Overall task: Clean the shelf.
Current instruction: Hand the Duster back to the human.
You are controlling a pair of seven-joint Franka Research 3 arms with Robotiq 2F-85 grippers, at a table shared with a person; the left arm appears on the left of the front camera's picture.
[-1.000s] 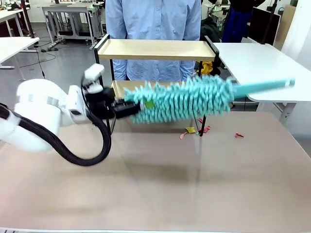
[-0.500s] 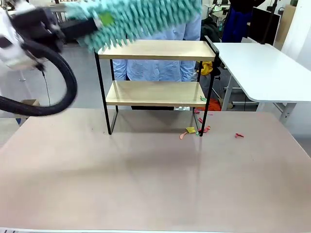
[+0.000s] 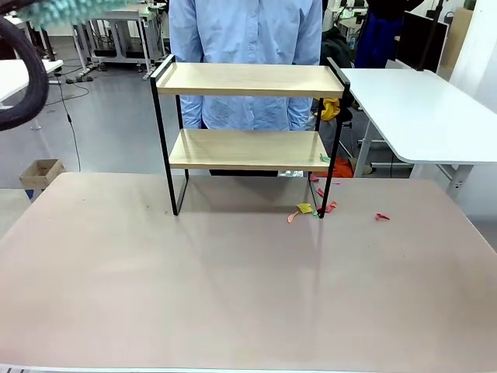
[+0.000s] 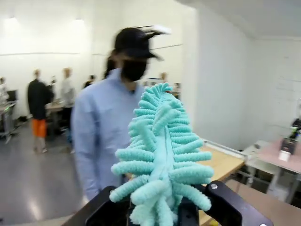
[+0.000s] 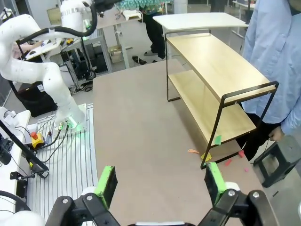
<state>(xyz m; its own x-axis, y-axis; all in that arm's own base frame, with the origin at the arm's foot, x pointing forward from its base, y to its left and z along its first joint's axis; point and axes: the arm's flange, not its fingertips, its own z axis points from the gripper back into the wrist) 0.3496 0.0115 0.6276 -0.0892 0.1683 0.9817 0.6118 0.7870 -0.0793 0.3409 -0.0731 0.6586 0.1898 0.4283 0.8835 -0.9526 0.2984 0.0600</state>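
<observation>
A: We count one shelf [image 3: 248, 116] at the far side of the desk [image 3: 233, 295], with two pale wooden boards in a thin black metal frame, and both boards look bare apart from one small green scrap [image 3: 324, 158] at the right end of the lower one.

B: We also count a few coloured paper scraps [image 3: 311, 208] on the desk by the shelf's right front leg, and one more red bit [image 3: 382, 217] further right. A person in a light blue shirt [image 3: 245, 31] stands just behind the shelf.

A: The left wrist view gives us what the front one barely does: the left tool [image 4: 162, 212] is clamped on one duster [image 4: 162, 160], teal, with soft, fuzzy chenille fingers (it rises straight up between the black fingers). From the front we catch only a teal blur at the top left corner.

B: And the right wrist view looks down on the shelf's side. There the right tool [image 5: 160, 181] is spread wide with nothing between its two green pads [image 5: 106, 183].
</observation>
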